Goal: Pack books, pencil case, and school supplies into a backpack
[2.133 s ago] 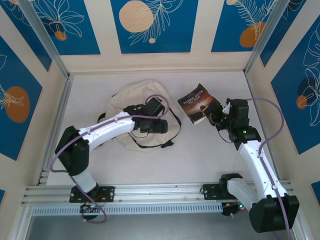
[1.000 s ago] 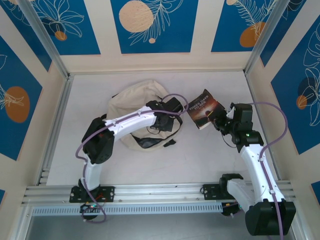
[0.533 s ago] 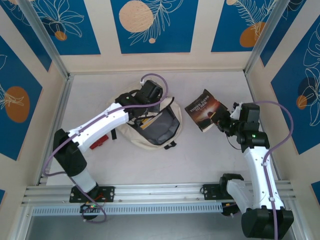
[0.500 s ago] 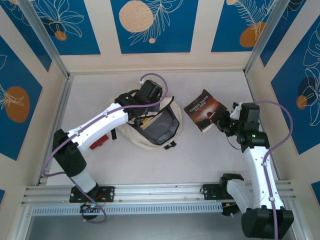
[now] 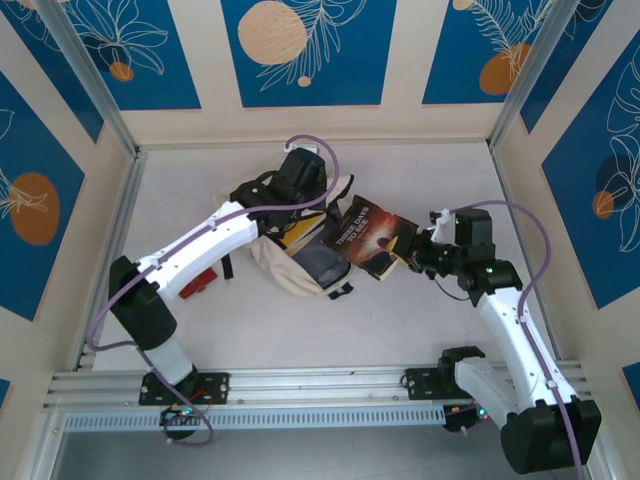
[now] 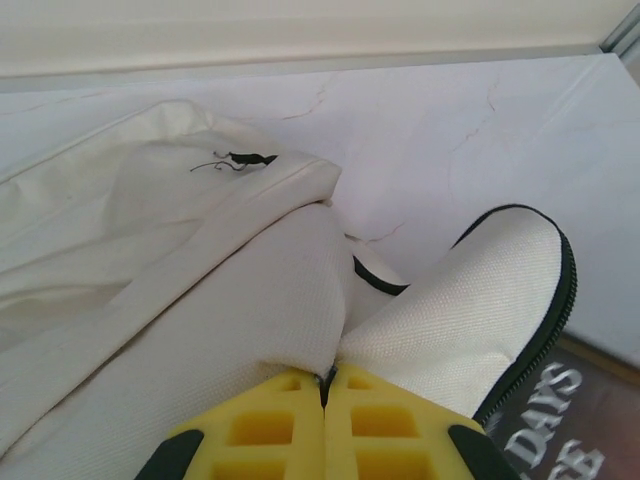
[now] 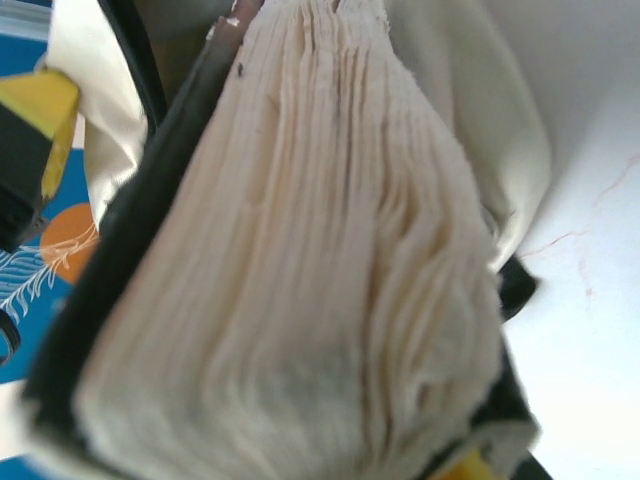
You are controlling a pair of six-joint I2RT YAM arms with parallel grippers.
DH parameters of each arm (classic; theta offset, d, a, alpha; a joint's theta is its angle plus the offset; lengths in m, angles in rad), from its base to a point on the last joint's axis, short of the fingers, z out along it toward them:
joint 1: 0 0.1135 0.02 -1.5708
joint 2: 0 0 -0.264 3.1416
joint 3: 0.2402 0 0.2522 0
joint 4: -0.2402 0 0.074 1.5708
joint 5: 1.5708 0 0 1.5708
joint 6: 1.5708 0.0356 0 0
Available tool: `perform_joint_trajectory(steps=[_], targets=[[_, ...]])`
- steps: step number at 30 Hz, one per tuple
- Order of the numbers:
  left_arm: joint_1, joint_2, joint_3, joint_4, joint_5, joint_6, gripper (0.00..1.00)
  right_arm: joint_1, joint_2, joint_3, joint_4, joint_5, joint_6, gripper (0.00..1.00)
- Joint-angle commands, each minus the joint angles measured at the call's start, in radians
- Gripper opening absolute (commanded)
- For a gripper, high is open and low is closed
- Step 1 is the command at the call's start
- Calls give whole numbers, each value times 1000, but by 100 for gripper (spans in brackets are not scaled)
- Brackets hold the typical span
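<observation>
Now pinching a fold of the cream backpack [image 6: 200,300] between the tightly closed fingers of the left gripper [image 6: 325,385]. Clamping the dark book [image 5: 367,237] by its near corner in the right gripper [image 5: 417,250], tilted, far edge over the backpack's open mouth.

Top view: bright, even overhead light; soft, faint shadows on the table [image 5: 400,320]. Left wrist: backpack [image 6: 200,300] fabric beyond the left gripper [image 6: 325,378] sharp. Right wrist: book [image 7: 300,260] pages at the right gripper [image 5: 418,251] heavily blurred; table beyond washed out.
</observation>
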Motion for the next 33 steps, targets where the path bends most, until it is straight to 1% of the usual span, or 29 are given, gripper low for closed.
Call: perform_joint_trajectory(steps=[1,4,7,11,14,17,21,25,28,33], targets=[[2,18,87,75,69,17,0,56,22,-47,209,-80,115,0],[2,21,94,71,94,16,0,97,69,-61,322,-40,183,0],[2,18,95,68,106,15,0,121,142,-53,447,-36,253,0],[2,8,87,68,129,7,0,157,263,-5,559,-8,292,0],[2,-3,80,63,132,3,0,191,352,44,574,50,281,0],[2,-17,70,62,136,-7,0,219,456,88,604,78,291,0],[1,-28,54,70,143,-32,0,267,592,122,675,190,273,0],[2,-27,53,67,143,-50,0,305,748,177,746,229,284,0],[2,-29,55,63,142,-56,0,334,843,210,813,255,321,0],[2,-28,59,56,131,-64,0,366,980,307,854,266,401,1]])
